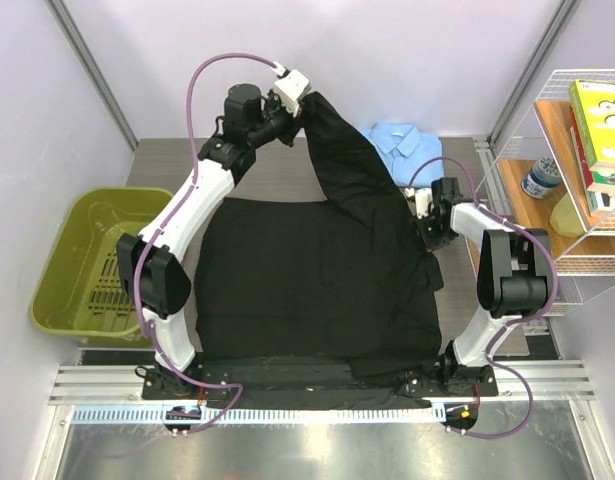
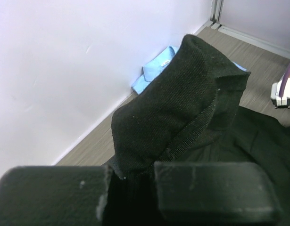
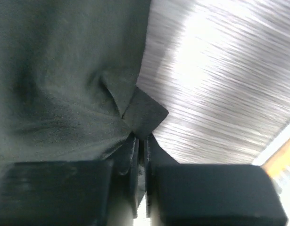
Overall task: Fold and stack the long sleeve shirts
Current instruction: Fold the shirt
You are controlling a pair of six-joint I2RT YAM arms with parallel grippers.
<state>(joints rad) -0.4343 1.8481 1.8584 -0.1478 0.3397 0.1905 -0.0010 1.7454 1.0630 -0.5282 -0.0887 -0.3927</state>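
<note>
The black long sleeve shirt (image 1: 307, 280) lies spread over the table. One sleeve is pulled up toward the back. My left gripper (image 1: 305, 100) is shut on that sleeve's end, and the black cuff (image 2: 182, 103) stands up between its fingers (image 2: 130, 183). My right gripper (image 1: 427, 228) sits at the shirt's right edge, its jaws pinched on a small corner of black cloth (image 3: 145, 115) just above the tabletop. The light blue shirt (image 1: 402, 145) lies folded at the back by the wall, also seen as the blue shirt (image 2: 156, 70) in the left wrist view.
A green bin (image 1: 82, 262) stands off the table's left side. A white wire shelf (image 1: 577, 180) with boxes and a bottle stands at the right. The wall runs close behind the left gripper. Bare wood-grain tabletop (image 3: 220, 84) shows right of the shirt.
</note>
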